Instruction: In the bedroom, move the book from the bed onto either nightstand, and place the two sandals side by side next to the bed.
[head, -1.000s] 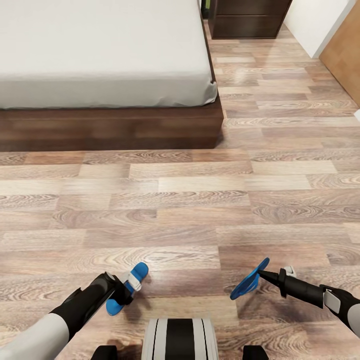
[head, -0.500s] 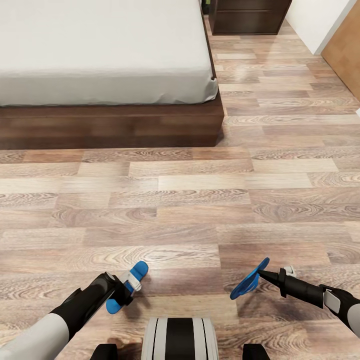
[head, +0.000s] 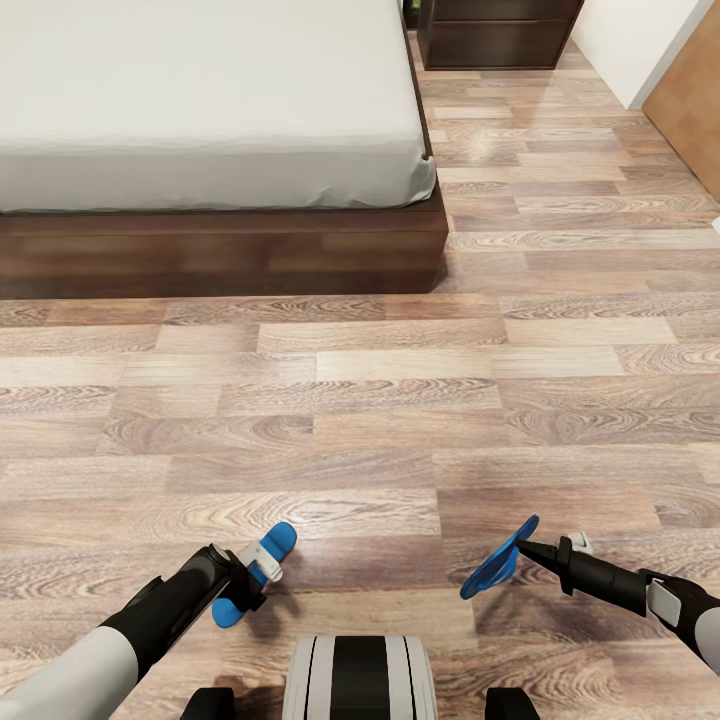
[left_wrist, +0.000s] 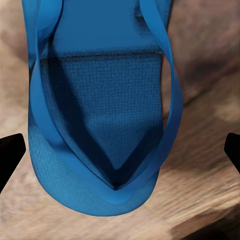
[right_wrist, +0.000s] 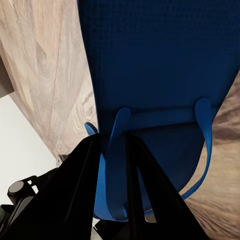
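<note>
The low dark-brown wooden bed (head: 230, 250) with its flat light-grey mattress stands well ahead across the light brown wood-plank floor (head: 400, 400), and no book shows on the part of it in view. The left tool (head: 250, 580) is open over 1 bright blue flip-flop (head: 262, 562), and the right tool (head: 530, 547) pinches the other bright blue flip-flop (head: 497, 565) by a strap, edge-on above the floor. I judge the strap-held sandal a weak hold: it could swing or slip on the way, and the 2 may land askew, not side by side.

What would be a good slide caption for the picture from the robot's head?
Facing the bed, the robot has its left gripper open over one blue sandal and holds the other in its right gripper.
</note>
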